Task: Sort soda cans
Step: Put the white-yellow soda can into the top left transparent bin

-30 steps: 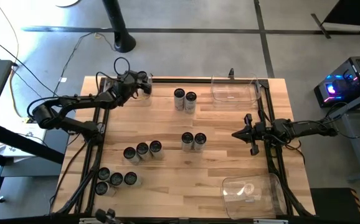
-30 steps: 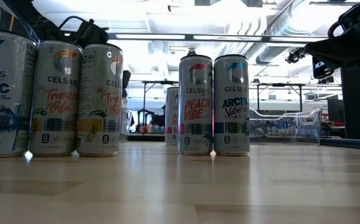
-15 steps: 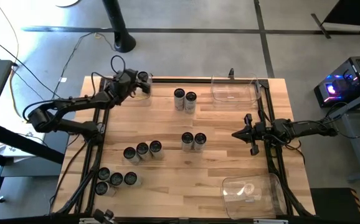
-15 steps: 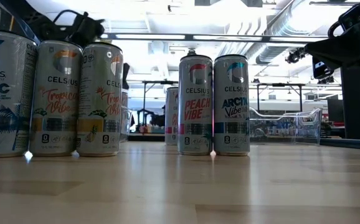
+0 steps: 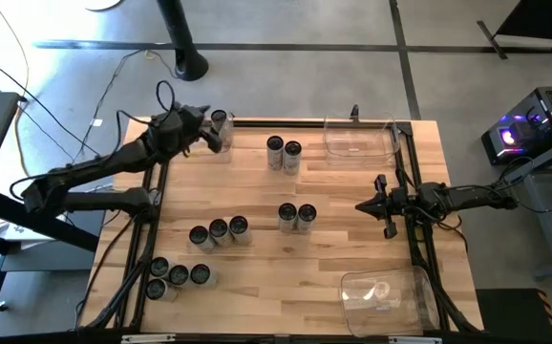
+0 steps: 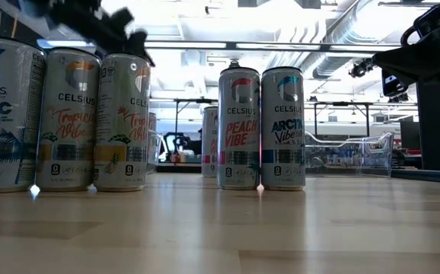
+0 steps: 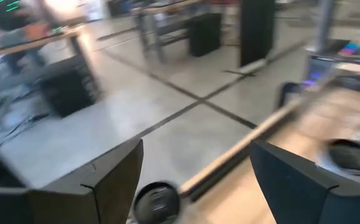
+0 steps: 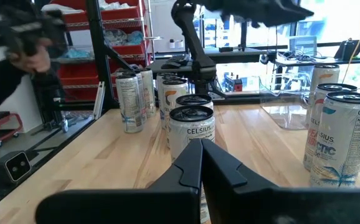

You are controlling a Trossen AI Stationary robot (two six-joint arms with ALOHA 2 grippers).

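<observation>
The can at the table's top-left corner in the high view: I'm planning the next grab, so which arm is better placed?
Left. The left end effector, open, is right beside that can; the right end effector sits shut across the table.

Three clear plastic bins sit on a wooden table (image 5: pixel 257 277): two bins (image 5: pixel 359 139) at the far edge, another bin (image 5: pixel 386 294) at the near right corner.

Both arms are dark, slender, multi-jointed assemblies with black cables looped along the links. The left pincer (image 5: pixel 202 130) and right pincer (image 5: pixel 375 204) each carry two flat, angular black fingers (image 7: pixel 105 180) with matte faces.
</observation>
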